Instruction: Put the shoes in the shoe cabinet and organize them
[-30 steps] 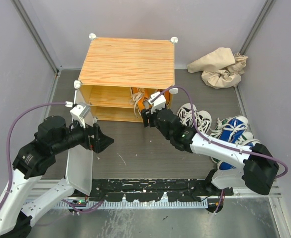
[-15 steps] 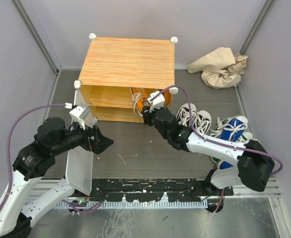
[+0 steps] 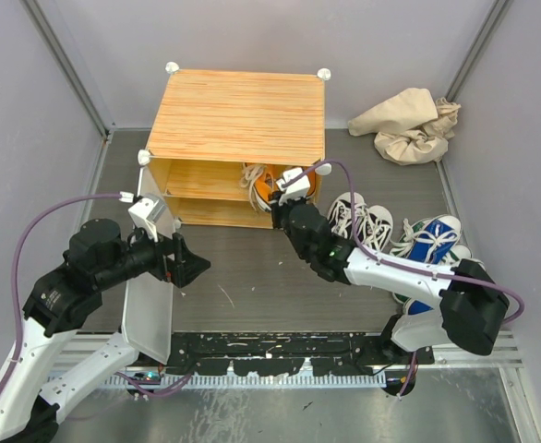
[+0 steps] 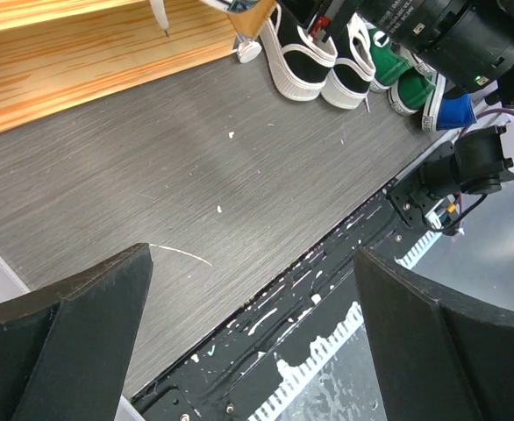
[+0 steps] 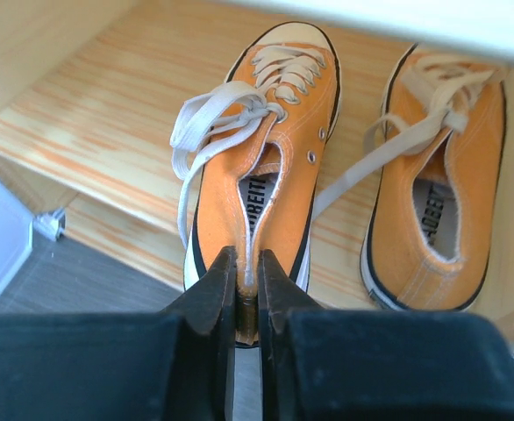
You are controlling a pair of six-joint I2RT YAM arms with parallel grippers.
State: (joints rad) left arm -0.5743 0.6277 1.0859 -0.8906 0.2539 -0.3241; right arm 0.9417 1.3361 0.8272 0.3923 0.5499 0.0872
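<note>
Evidently the right end effector (image 5: 246, 298) is clamped on the heel of an orange sneaker (image 5: 270, 149), likely to line it up toe-inward beside its mate (image 5: 437, 184) on the shelf (image 5: 108, 114) of the shoe cabinet (image 3: 238, 115). The left end effector (image 4: 250, 263) hangs with its fingers apart and empty over the bench (image 4: 152, 175) in front of the cabinet.

Orange shoes (image 5: 279, 149) on cabinet shelf (image 5: 99, 105)

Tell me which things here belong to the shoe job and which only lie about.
Belong to the job:
- shoe cabinet
- orange shoes on its shelf, one pinched at the heel by the right tool
- white-and-black shoes, green shoes and blue shoes, waiting beside the cabinet

Just lying about:
- crumpled beige cloth bag, far right
</note>
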